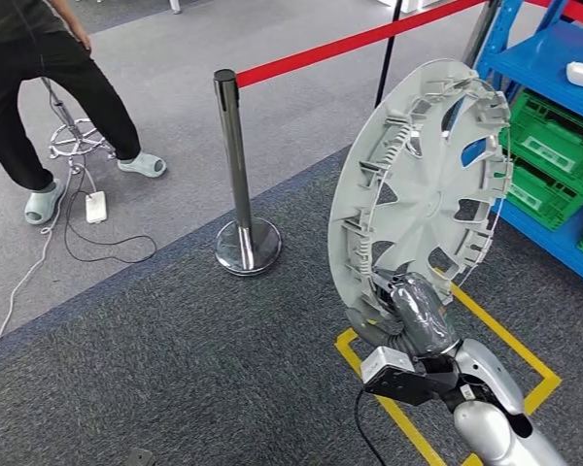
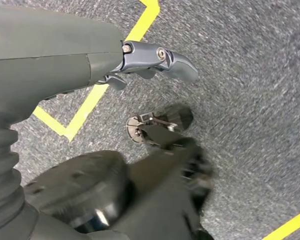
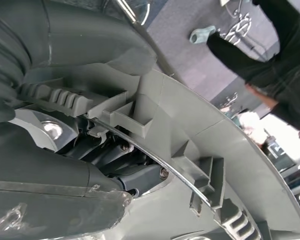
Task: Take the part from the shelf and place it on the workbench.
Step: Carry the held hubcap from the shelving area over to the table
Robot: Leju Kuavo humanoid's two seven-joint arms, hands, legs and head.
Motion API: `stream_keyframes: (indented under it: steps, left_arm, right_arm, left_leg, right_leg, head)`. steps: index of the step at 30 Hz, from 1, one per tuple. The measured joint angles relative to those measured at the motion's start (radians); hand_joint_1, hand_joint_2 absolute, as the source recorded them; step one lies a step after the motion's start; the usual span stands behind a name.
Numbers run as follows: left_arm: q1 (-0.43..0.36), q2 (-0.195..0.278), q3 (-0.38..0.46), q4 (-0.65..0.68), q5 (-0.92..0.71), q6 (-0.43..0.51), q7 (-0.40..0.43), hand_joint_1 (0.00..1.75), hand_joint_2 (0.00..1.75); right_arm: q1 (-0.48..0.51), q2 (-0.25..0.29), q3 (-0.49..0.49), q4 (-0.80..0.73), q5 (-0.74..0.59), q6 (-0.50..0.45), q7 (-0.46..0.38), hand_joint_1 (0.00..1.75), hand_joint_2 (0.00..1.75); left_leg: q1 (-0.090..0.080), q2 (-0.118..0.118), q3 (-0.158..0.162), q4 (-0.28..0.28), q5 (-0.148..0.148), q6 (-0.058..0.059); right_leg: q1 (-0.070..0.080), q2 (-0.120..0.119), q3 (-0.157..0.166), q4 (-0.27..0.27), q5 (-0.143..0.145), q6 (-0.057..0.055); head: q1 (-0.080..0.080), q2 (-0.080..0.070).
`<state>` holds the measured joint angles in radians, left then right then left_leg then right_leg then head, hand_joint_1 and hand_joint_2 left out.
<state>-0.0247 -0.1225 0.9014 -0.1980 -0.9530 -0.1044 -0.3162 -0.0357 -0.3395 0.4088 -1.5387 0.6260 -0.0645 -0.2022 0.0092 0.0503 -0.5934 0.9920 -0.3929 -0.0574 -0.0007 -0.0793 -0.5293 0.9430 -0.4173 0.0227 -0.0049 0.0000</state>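
The right hand [image 1: 409,316] held the part [image 1: 421,189] upright by its lower rim, fingers [image 3: 141,175] clamped there, just left of the shelf [image 1: 545,68], likely for carrying; the left hand [image 2: 156,57] hung with fingers spread.

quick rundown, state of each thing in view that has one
wheel cover: held up off the floor, tilted, ribbed back side toward the camera
right hand: grips the wheel cover at its lower rim
left hand: holds nothing, hanging over the carpet
stanchion post: upright, red belt stretched from its top
green crates: stacked on the blue shelf
person: seated on a stool
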Motion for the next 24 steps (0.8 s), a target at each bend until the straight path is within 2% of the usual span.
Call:
stream_keyframes:
  steps: [1,2,4,5,6,8,9,10,11,12,13,14,15,16,17,18,19,20,21,22,23,24]
  left_arm:
    - [-0.002,0.0,0.0,0.0,-0.001,0.001,0.0,0.0,1.75]
    - [-0.003,0.0,0.0,0.0,-0.003,0.001,0.0,0.0,1.75]
    - [-0.002,0.0,0.0,0.0,-0.004,0.004,0.0,0.0,1.75]
    - [0.0,0.001,0.001,0.0,-0.004,0.005,0.0,0.0,1.75]
    - [0.0,0.002,0.001,0.0,-0.004,0.005,0.0,0.0,1.75]
    - [0.001,0.004,0.001,0.0,-0.003,0.005,0.0,0.0,1.75]
    - [0.0,0.004,0.002,0.0,-0.005,0.004,0.0,0.0,1.75]
    - [0.001,0.004,0.002,0.0,-0.006,0.003,0.0,0.0,1.75]
    - [0.002,0.004,0.002,0.0,-0.007,0.002,0.001,0.0,1.75]
    - [0.003,0.003,0.002,0.0,-0.008,0.002,0.001,0.0,1.75]
    - [0.003,0.003,0.002,0.0,-0.008,0.002,0.001,0.0,1.75]
    - [0.002,0.003,0.002,0.0,-0.009,0.001,0.002,0.0,1.75]
    - [0.0,0.003,0.002,0.0,-0.009,0.001,0.002,0.0,1.75]
    - [-0.001,0.002,0.002,0.0,-0.009,0.001,0.001,0.0,1.75]
    - [-0.002,0.001,0.002,0.0,-0.01,0.001,0.001,0.0,1.75]
    - [-0.002,0.0,0.003,0.0,-0.01,0.002,0.001,0.0,1.75]
    - [0.0,-0.001,0.003,0.0,-0.011,0.003,0.001,0.0,1.75]
    - [0.001,-0.002,0.003,0.0,-0.012,0.005,0.002,0.0,1.75]
    - [0.002,-0.003,0.003,0.0,-0.013,0.007,0.002,0.0,1.75]
    - [0.001,-0.004,0.003,0.0,-0.013,0.01,0.002,0.0,1.75]
    - [-0.001,-0.005,0.004,0.0,-0.012,0.012,0.002,0.0,1.75]
    - [-0.003,-0.006,0.004,0.0,-0.012,0.013,0.002,0.0,1.75]
  right_arm:
    - [0.0,0.0,-0.001,-0.001,0.001,0.0,0.0,1.59,1.75]
    - [0.0,0.0,-0.002,-0.002,0.001,-0.001,-0.001,1.59,1.75]
    - [-0.003,0.002,-0.002,-0.003,0.003,-0.001,-0.002,1.59,1.75]
    - [-0.005,0.003,-0.001,-0.004,0.004,-0.001,-0.002,1.59,1.75]
    - [-0.006,0.003,-0.001,-0.004,0.005,-0.001,-0.002,1.59,1.75]
    - [-0.006,0.003,-0.001,-0.005,0.008,-0.002,-0.003,1.59,1.75]
    - [-0.005,0.003,-0.001,-0.005,0.01,-0.002,-0.003,1.59,1.75]
    - [-0.004,0.003,-0.001,-0.005,0.011,-0.002,-0.003,1.59,1.75]
    - [-0.003,0.003,0.0,-0.005,0.011,-0.002,-0.002,1.59,1.75]
    - [-0.003,0.003,0.0,-0.005,0.011,-0.002,-0.002,1.59,1.75]
    - [-0.003,0.003,0.0,-0.005,0.011,-0.002,-0.002,1.59,1.75]
    - [-0.004,0.003,0.0,-0.005,0.011,-0.002,-0.002,1.59,1.75]
    - [-0.005,0.003,0.0,-0.004,0.011,-0.002,-0.003,1.59,1.75]
    - [-0.006,0.003,0.0,-0.004,0.011,-0.002,-0.003,1.59,1.75]
    - [-0.007,0.003,0.0,-0.004,0.011,-0.002,-0.003,1.59,1.75]
    - [-0.008,0.003,0.0,-0.004,0.011,-0.002,-0.003,1.59,1.75]
    - [-0.01,0.003,0.0,-0.004,0.011,-0.002,-0.002,1.59,1.75]
    - [-0.012,0.003,0.0,-0.004,0.011,-0.002,-0.002,1.59,1.75]
    - [-0.014,0.003,0.0,-0.004,0.011,-0.002,-0.002,1.59,1.75]
    - [-0.017,0.003,-0.001,-0.004,0.011,-0.003,-0.002,1.59,1.75]
    - [-0.018,0.004,-0.001,-0.004,0.011,-0.003,-0.001,1.59,1.75]
    - [-0.019,0.003,-0.002,-0.004,0.011,-0.004,-0.001,1.59,1.75]
  left_leg:
    - [-0.003,0.02,0.024,-0.046,0.012,0.006]
    - [-0.006,0.028,0.032,-0.067,0.014,0.013]
    - [-0.006,0.004,0.03,-0.074,0.016,0.028]
    - [-0.005,-0.008,0.03,-0.076,0.017,0.034]
    - [-0.003,-0.02,0.03,-0.078,0.02,0.039]
    - [0.0,-0.044,0.03,-0.08,0.022,0.046]
    - [0.001,-0.057,0.03,-0.08,0.023,0.048]
    - [0.001,-0.07,0.03,-0.08,0.023,0.048]
    - [0.002,-0.083,0.031,-0.08,0.024,0.049]
    - [0.003,-0.096,0.032,-0.08,0.024,0.048]
    - [0.005,-0.11,0.033,-0.08,0.024,0.047]
    - [0.007,-0.123,0.035,-0.08,0.024,0.045]
    - [0.008,-0.135,0.034,-0.079,0.024,0.04]
    - [0.01,-0.146,0.031,-0.078,0.026,0.035]
    - [0.012,-0.156,0.026,-0.079,0.03,0.028]
    - [0.014,-0.165,0.02,-0.081,0.035,0.02]
    - [0.015,-0.176,0.017,-0.085,0.04,0.012]
    - [0.015,-0.172,0.014,-0.086,0.039,0.006]
    - [0.012,-0.156,0.006,-0.072,0.028,0.002]
    - [0.008,-0.131,-0.011,-0.036,0.004,-0.001]
    - [0.006,-0.101,-0.04,0.025,-0.031,-0.003]
    - [0.004,-0.081,-0.076,0.101,-0.068,-0.004]
  right_leg:
    - [0.003,-0.01,0.001,0.001,-0.002,0.005]
    - [0.006,-0.02,0.001,0.002,-0.002,0.009]
    - [0.006,-0.039,0.003,0.0,-0.006,0.016]
    - [0.003,-0.031,0.001,0.01,-0.017,0.02]
    - [0.001,-0.009,-0.01,0.04,-0.038,0.024]
    - [-0.003,0.051,-0.067,0.169,-0.106,0.029]
    - [-0.003,0.068,-0.105,0.249,-0.137,0.03]
    - [-0.003,0.075,-0.135,0.307,-0.154,0.031]
    - [-0.003,0.077,-0.148,0.326,-0.149,0.031]
    - [-0.003,0.079,-0.143,0.306,-0.126,0.03]
    - [-0.004,0.085,-0.116,0.243,-0.086,0.028]
    - [-0.007,0.105,-0.081,0.162,-0.042,0.028]
    - [-0.01,0.131,-0.048,0.093,-0.012,0.027]
    - [-0.013,0.153,-0.022,0.04,0.006,0.027]
    - [-0.013,0.166,-0.011,0.016,0.009,0.026]
    - [-0.012,0.164,-0.008,0.011,0.005,0.024]
    - [-0.011,0.152,-0.007,0.006,0.004,0.02]
    - [-0.011,0.14,-0.005,0.001,0.005,0.014]
    - [-0.012,0.128,-0.001,-0.006,0.008,0.009]
    - [-0.013,0.114,0.002,-0.012,0.011,0.003]
    - [-0.012,0.1,0.004,-0.016,0.012,-0.001]
    - [-0.009,0.086,0.004,-0.019,0.013,-0.004]
  head:
    - [0.002,0.0]
    - [0.003,0.0]
    - [0.008,0.0]
    - [0.009,0.0]
    - [0.011,0.0]
    - [0.016,0.0]
    - [0.018,0.0]
    - [0.019,0.0]
    - [0.019,0.0]
    - [0.019,0.0]
    - [0.019,0.0]
    - [0.019,0.0]
    - [0.018,0.0]
    - [0.019,0.0]
    - [0.019,0.0]
    - [0.019,0.0]
    - [0.02,0.0]
    - [0.019,0.0]
    - [0.017,0.0]
    - [0.015,0.0]
    - [0.013,0.0]
    - [0.012,0.0]
